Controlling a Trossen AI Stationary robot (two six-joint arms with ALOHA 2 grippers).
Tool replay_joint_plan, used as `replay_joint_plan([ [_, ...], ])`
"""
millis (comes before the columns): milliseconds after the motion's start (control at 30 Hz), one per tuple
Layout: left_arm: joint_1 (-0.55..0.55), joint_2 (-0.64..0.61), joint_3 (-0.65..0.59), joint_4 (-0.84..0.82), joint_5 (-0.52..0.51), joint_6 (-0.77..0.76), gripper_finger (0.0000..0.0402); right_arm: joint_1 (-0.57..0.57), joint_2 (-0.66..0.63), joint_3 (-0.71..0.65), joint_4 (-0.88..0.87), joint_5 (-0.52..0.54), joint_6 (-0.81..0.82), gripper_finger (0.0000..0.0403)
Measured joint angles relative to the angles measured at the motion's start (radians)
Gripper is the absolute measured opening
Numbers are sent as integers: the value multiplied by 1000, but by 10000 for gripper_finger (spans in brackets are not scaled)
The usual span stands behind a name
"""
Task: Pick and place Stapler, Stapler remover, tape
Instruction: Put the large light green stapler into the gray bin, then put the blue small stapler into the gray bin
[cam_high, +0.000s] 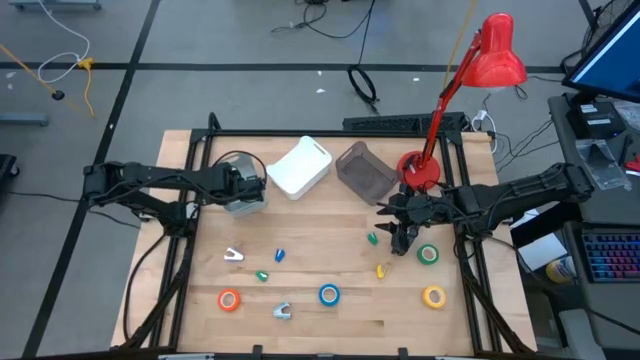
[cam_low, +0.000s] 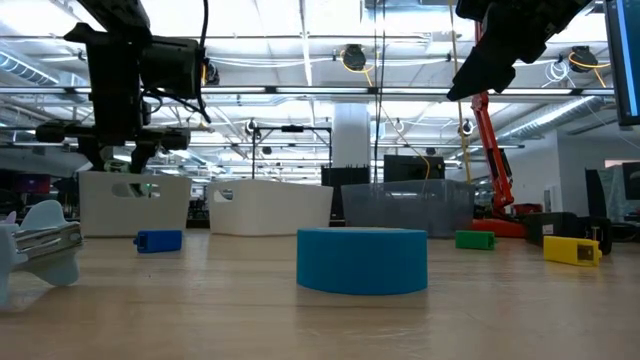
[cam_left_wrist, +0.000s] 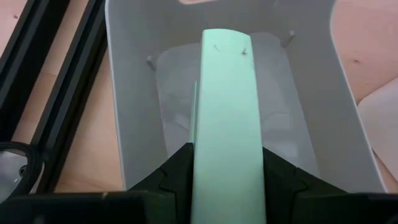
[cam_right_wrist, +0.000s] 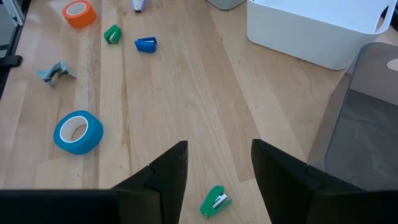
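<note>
My left gripper (cam_high: 248, 190) hangs over a light grey bin (cam_left_wrist: 124, 93) at the table's far left, shut on a long pale green stapler (cam_left_wrist: 227, 93). My right gripper (cam_right_wrist: 217, 158) is open above the table's right side and touches nothing; a small green stapler (cam_right_wrist: 214, 200) lies on the wood just below it. Orange tape (cam_high: 229, 299), blue tape (cam_high: 329, 294), yellow tape (cam_high: 434, 296) and green tape (cam_high: 429, 254) lie flat on the table. A white staple remover (cam_high: 233, 255) and a grey one (cam_high: 282, 311) rest on the near left. My left gripper pinches the pale green stapler between its two fingers (cam_left_wrist: 177, 165), one on each long side of the body (cam_left_wrist: 227, 171). The fingers point down into the bin and lie along the stapler. The stapler is lifted clear, its free end (cam_left_wrist: 225, 43) reaching down inside the bin.
A white bin (cam_high: 300, 165) and a dark translucent bin (cam_high: 365, 170) stand at the far middle, a red desk lamp (cam_high: 418, 170) beside them. Small blue (cam_high: 279, 255), green (cam_high: 262, 275) and yellow (cam_high: 380, 269) staplers lie mid-table. A black frame rail (cam_left_wrist: 56, 93) runs beside the grey bin.
</note>
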Motion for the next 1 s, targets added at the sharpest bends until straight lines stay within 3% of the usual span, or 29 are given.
replay_joint_plan([
  [300, 0, 0, 0, 0, 25, -18, 137, 0, 0, 0, 0, 0, 0, 169],
  [700, 0, -1, 0, 1, 26, -29, 233, 0, 0, 0, 0, 0, 0, 169],
  [1000, 1, -76, 3, 5, 11, -10, 240, 0, 0, 0, 0, -1, -3, 169],
])
